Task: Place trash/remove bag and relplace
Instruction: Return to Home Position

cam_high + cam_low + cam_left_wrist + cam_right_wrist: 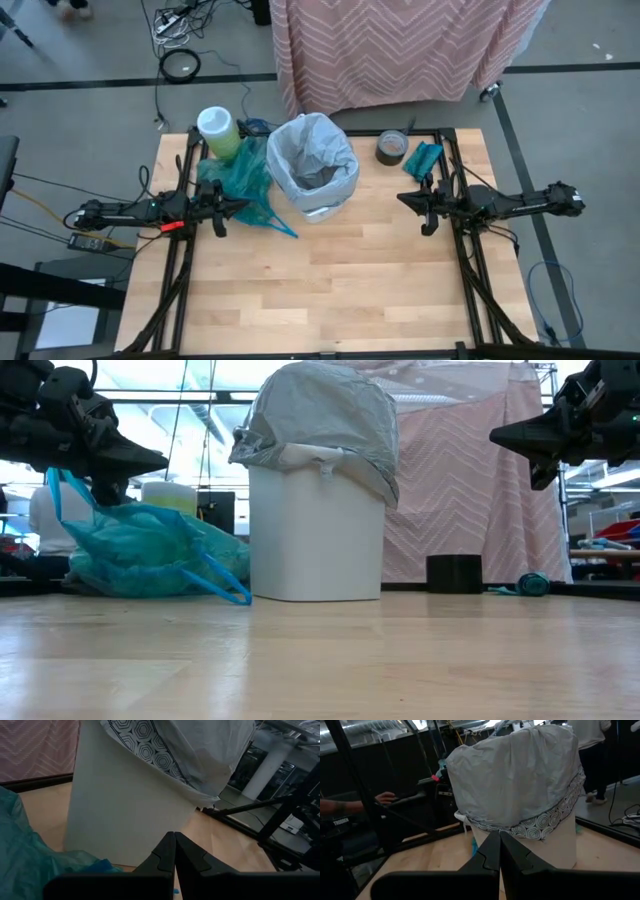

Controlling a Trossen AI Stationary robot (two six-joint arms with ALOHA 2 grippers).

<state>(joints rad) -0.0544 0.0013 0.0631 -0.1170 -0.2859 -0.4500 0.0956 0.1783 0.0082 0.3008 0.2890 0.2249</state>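
Left pincer and right pincer, two in all, flank one white bin in the high view. One teal bag lies crumpled on the counter just beside the bin, under the left pincer. One grey liner covers the bin's rim. The low view shows both pincers hanging above the counter. In each wrist view the fingers are pressed together, holding nothing.
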